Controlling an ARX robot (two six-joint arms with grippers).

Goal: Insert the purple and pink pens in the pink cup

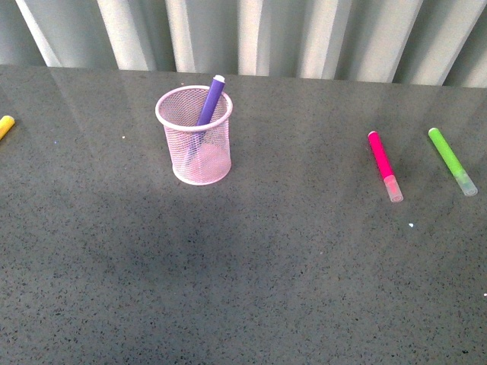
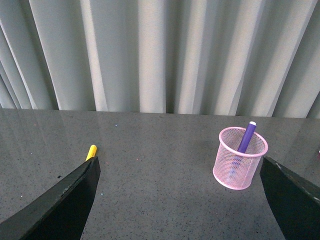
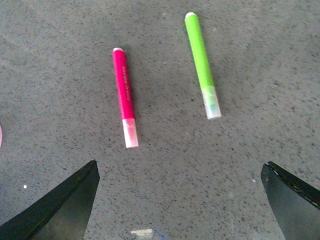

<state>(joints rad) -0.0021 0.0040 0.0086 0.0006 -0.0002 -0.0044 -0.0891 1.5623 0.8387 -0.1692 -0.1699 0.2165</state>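
Status: half done. The purple pen (image 1: 207,103) is already in the pink mesh cup (image 1: 199,156), leaning on the far rim with its tip poking above it. The cup stands upright on the dark speckled table (image 1: 266,258), left of centre.

Remaining item: the pink pen (image 1: 383,161) lies flat on the table, well to the right of the cup, with its clear cap towards the robot. A lime-green marker (image 1: 450,158) lies near it on the right, roughly parallel and not touching. A yellow marker (image 1: 5,125) sits at the far left edge and has no part in the task.

Grippers: neither arm shows in the front view. In its wrist view the right gripper (image 3: 180,164) has its jaws spread wide with nothing between them, and the pink pen (image 3: 125,95) lies just ahead of the gap. The left gripper (image 2: 179,165) is likewise spread and empty, facing the cup (image 2: 240,165).

Step in hand (judgement): pick up the pink pen with the right arm.
- Centre the jaws across the coloured barrel, not the cap, which may be slick or come loose.
- Close crosswise to the pen's length.
- Keep the outer finger clear of the green marker (image 3: 201,62).
- Lift straight up, then tilt the pen upright.
- Lower it into the open near side of the cup, away from the purple pen. The light mesh cup could probably tip if its rim is bumped.
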